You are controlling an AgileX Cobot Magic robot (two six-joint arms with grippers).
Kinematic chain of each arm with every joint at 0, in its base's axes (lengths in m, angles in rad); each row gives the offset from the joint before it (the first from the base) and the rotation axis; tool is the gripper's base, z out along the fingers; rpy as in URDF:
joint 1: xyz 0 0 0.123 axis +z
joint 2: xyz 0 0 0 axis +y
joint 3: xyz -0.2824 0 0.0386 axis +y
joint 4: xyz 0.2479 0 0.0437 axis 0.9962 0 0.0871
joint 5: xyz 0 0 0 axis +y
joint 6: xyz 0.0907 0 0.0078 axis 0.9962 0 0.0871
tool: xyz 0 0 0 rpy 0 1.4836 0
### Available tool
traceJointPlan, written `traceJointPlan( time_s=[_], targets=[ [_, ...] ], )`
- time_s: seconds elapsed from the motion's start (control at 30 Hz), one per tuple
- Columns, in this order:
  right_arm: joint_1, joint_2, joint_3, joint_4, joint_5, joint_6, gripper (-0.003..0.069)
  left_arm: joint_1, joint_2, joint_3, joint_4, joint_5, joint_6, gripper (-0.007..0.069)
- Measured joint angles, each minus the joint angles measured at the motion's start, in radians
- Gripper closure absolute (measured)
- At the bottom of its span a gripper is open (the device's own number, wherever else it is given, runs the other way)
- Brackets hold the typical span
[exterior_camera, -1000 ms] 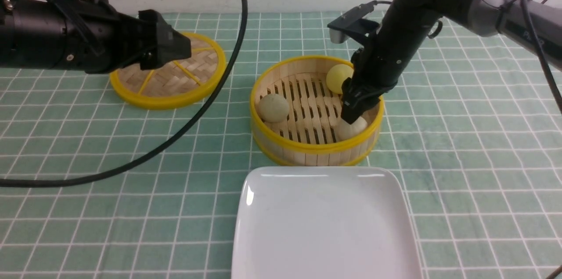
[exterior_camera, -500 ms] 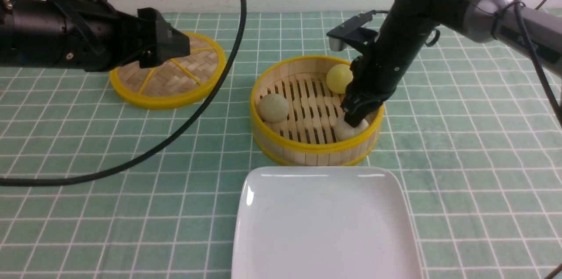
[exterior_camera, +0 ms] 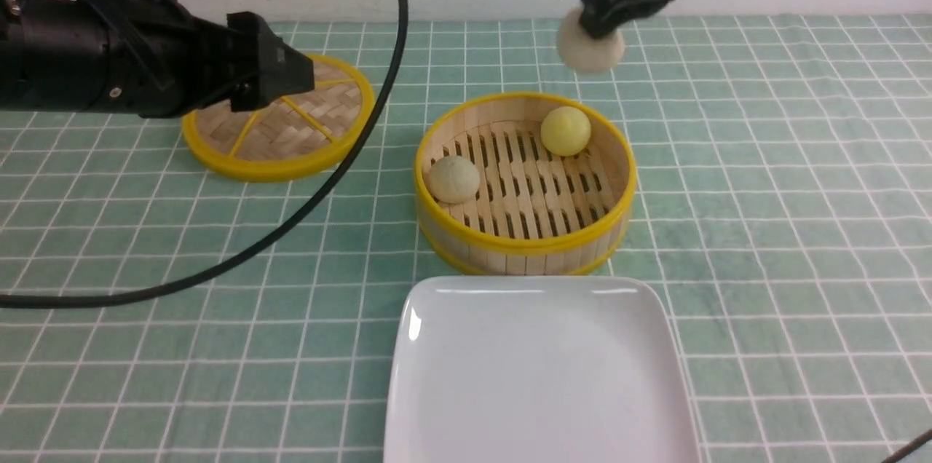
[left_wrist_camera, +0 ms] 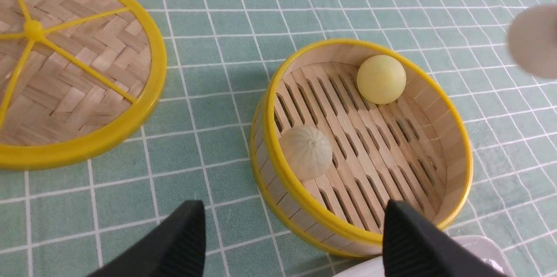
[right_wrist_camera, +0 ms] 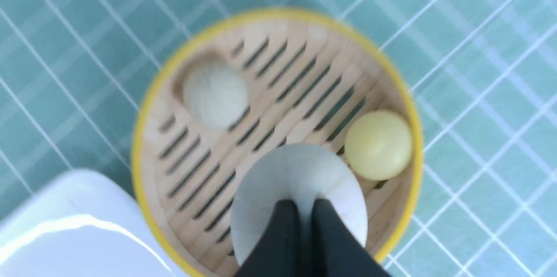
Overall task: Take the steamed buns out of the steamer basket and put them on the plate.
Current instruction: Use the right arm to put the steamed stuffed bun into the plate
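Note:
My right gripper is shut on a pale steamed bun, held high in the air above the far rim of the steamer basket. The right wrist view shows that bun pinched between the closed fingertips. Two buns stay in the basket: a yellow one at the back right and a pale pleated one at the left. The white plate lies bare just in front of the basket. My left gripper hovers open over the lid, its fingers wide apart.
A flat woven lid with yellow spokes lies on the green checked cloth left of the basket. A black cable loops across the cloth at the left.
The right gripper closed on the pale bun at the basket's front right and rose sharply with it, out of the basket. The left arm has not moved.

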Motion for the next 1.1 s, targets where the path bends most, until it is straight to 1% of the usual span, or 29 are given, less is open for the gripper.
traceJointPlan(
  time_s=[0.03,0.07,0.17,0.27,0.37,0.4,0.43,0.57,0.63,0.67,0.7,0.73,0.77,0.97,1.1],
  targets=[
    [0.000,-0.007,0.002,0.000,0.000,0.000,0.0641,0.000,0.000,0.000,0.000,-0.001,0.000,0.0083],
    [0.000,-0.056,0.025,-0.008,0.003,0.072,0.0641,0.000,0.000,0.000,0.000,-0.002,0.000,0.0083],
    [0.000,-0.157,0.124,-0.008,0.007,0.135,0.0641,0.000,0.000,0.000,0.000,-0.004,0.000,0.0083],
    [0.000,-0.247,0.248,0.024,0.007,0.150,0.0641,0.000,0.000,0.000,0.000,-0.010,0.000,0.0083],
    [0.000,-0.348,0.455,0.087,0.007,0.137,0.0641,0.000,0.000,0.000,-0.007,-0.023,0.000,0.0083],
    [0.000,-0.353,0.469,0.087,0.007,0.134,0.0641,0.000,0.000,0.000,-0.007,-0.024,0.000,0.0083],
    [0.000,-0.385,0.582,0.113,0.007,0.105,0.0641,0.000,0.000,0.000,-0.008,-0.032,0.000,0.0083],
    [0.001,-0.393,0.829,0.162,-0.014,0.006,0.0641,0.000,0.000,0.000,-0.011,-0.040,0.000,0.0083],
    [0.003,-0.368,0.938,0.190,-0.083,-0.069,0.0641,0.000,0.000,0.000,-0.011,-0.041,0.000,0.0083],
    [0.003,-0.362,0.955,0.195,-0.099,-0.085,0.0641,0.000,0.000,0.000,-0.011,-0.041,0.000,0.0083],
    [0.003,-0.335,1.008,0.217,-0.173,-0.147,0.0641,0.000,0.000,0.000,-0.011,-0.041,0.000,0.0083],
    [0.003,-0.327,1.017,0.219,-0.180,-0.161,0.0641,0.000,0.000,0.000,-0.011,-0.041,0.000,0.0083],
    [0.003,-0.294,1.042,0.226,-0.231,-0.212,0.0641,0.000,0.000,0.000,-0.011,-0.041,0.000,0.0083],
    [0.003,-0.190,1.055,0.248,-0.364,-0.338,0.0639,0.000,0.000,0.000,-0.012,-0.042,0.000,0.0083],
    [0.003,-0.157,1.055,0.250,-0.389,-0.359,0.0638,0.000,0.000,0.000,-0.012,-0.042,0.000,0.0083]
  ],
)
